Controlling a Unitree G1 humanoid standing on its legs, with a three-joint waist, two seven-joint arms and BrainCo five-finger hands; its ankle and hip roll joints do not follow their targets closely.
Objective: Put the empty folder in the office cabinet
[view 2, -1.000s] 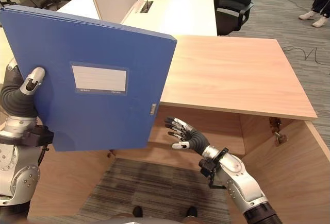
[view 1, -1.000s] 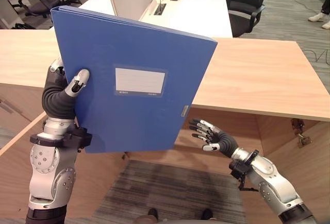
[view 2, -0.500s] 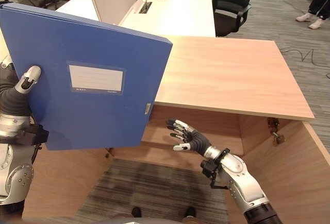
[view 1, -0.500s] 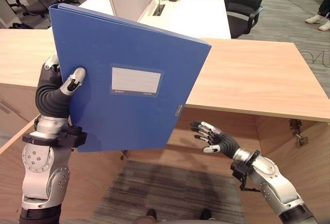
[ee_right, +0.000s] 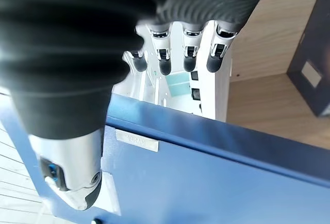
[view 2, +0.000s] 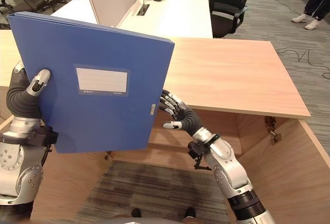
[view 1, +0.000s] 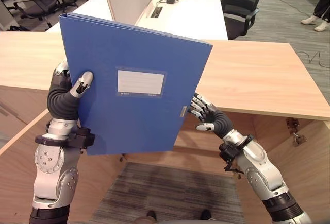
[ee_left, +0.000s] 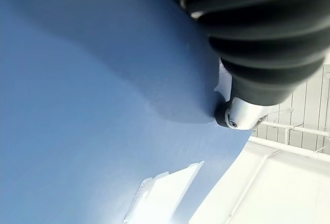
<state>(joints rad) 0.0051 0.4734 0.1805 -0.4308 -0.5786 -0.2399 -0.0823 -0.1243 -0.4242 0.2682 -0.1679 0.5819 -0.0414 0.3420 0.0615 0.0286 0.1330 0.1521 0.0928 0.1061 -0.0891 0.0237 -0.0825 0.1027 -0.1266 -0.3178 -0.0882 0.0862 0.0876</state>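
A large blue folder [view 1: 134, 85] with a white label stands upright in the air over the left of the wooden cabinet's top [view 1: 258, 74]. My left hand [view 1: 64, 92] is shut on its left edge, thumb on the front face and fingers behind. My right hand [view 1: 209, 118] is open with straight fingers at the folder's lower right edge, by the small metal clasp. Contact there is unclear. In the right wrist view the fingers [ee_right: 188, 54] stop just short of the folder's edge [ee_right: 206, 183]. The blue cover [ee_left: 77, 105] also lies close under the left wrist camera.
Below the top, the cabinet's open inside [view 1: 242, 128] has wooden side walls and a metal hinge [view 1: 296, 137] at the right. Behind are a white desk [view 1: 196, 15] with a divider, black office chairs [view 1: 242, 2], and a person's shoes [view 1: 315, 20] at the far right.
My right hand has risen from low inside the cabinet opening up and left to the folder's right edge. The folder stays upright in my left hand.
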